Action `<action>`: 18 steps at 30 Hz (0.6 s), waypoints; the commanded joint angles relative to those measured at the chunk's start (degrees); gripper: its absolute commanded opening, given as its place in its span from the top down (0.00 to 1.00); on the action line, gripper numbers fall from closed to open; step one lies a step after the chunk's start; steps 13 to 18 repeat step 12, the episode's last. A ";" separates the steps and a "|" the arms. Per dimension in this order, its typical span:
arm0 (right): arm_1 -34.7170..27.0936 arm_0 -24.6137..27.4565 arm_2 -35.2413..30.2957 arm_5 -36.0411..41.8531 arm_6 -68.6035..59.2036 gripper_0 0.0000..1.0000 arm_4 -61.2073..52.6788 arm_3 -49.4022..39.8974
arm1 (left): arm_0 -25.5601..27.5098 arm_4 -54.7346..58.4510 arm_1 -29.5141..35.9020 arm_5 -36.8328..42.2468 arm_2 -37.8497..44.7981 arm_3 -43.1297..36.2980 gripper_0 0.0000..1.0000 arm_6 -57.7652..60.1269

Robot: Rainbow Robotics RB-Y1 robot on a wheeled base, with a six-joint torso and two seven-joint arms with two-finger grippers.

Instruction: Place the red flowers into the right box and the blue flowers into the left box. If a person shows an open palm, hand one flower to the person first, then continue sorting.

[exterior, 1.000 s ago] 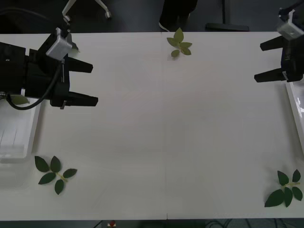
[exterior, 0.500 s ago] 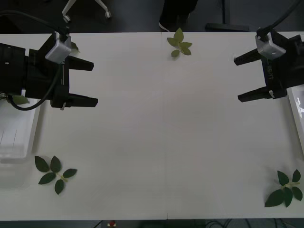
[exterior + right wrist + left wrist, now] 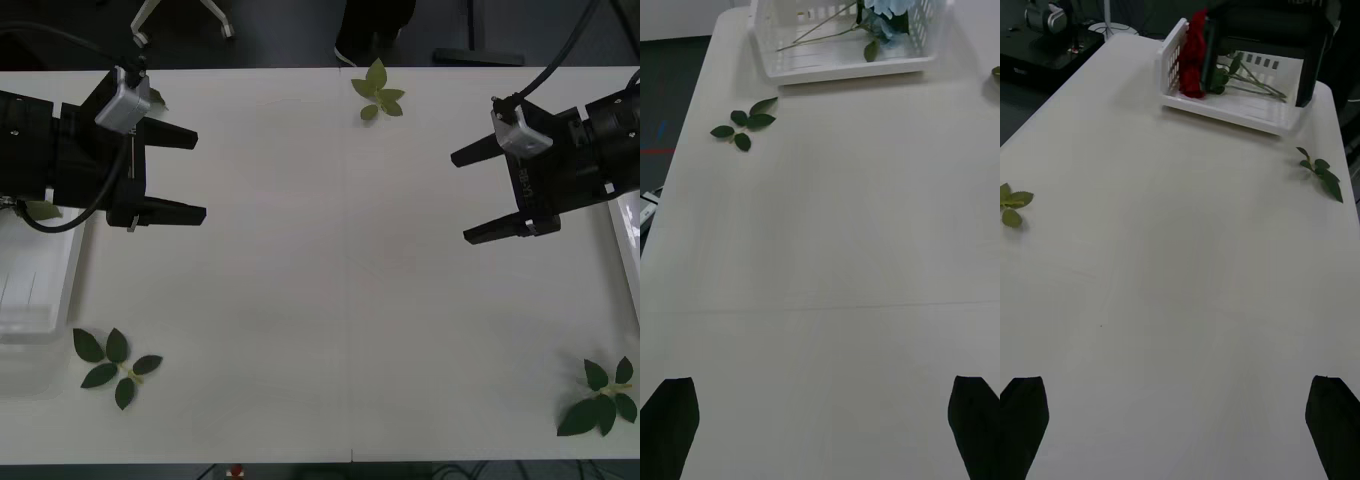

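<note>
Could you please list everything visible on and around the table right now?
table: one, white, spanning the front view.
left box: one, white, at the table's left end.
blue flowers: pale blue bloom, count unclear, inside the left box.
right box: one, white, at the table's right end.
red flowers: red blooms, count unclear, inside the right box.
leaf sprigs: four, green; far edge, far left, near left, near right.
left pincer: black, open, above the table beside the left box.
right pincer: black, open, above the table's right part.
</note>
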 commanded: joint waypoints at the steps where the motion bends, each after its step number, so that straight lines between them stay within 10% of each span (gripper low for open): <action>1: 0.44 -0.72 -0.91 -0.01 -0.90 0.04 -0.30 -1.51 | -0.26 0.61 0.36 -0.24 0.33 -1.02 0.00 -0.96; 18: 0.44 -0.72 -0.91 -0.01 -0.90 0.00 -0.30 -1.51 | -0.26 0.61 0.36 -0.24 0.33 -1.02 0.00 -0.96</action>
